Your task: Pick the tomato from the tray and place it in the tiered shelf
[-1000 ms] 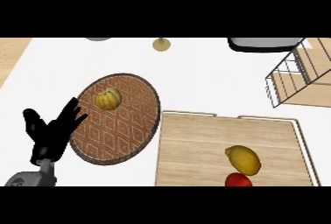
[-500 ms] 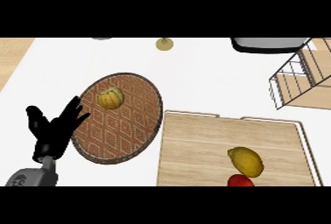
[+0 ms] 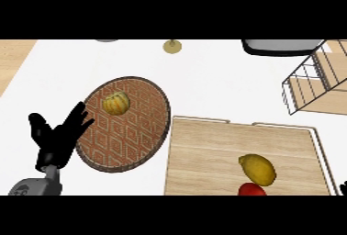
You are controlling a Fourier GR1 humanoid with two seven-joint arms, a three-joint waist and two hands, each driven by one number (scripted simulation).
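From my seat the tomato reads as a glossy red round shape, only its upper part showing, lying inside the tray against the near edge, right of the tray's middle. A yellow lemon sits on the tray touching or all but touching the tomato on its far side, so it crowds the fruit from above. The tray is pale wood with a raised light rim and rests on the white tabletop. Left of the tray, its edge just meeting the tray's left side, lies a round brown plate with a diamond pattern, and a yellow-green striped fruit sits on the plate's far part. My left hand shows left of the tray, over the plate's left rim, fingers spread wide and straight, holding nothing, well apart from the tomato. At the tray's near right corner a dark sliver that may be my right hand shows at the view's edge; I cannot tell its state. Beyond the tray's far right corner stands the wire shelf with wooden tiers. Farther beyond the tray are a dark-rimmed bowl and a small olive-coloured round thing.
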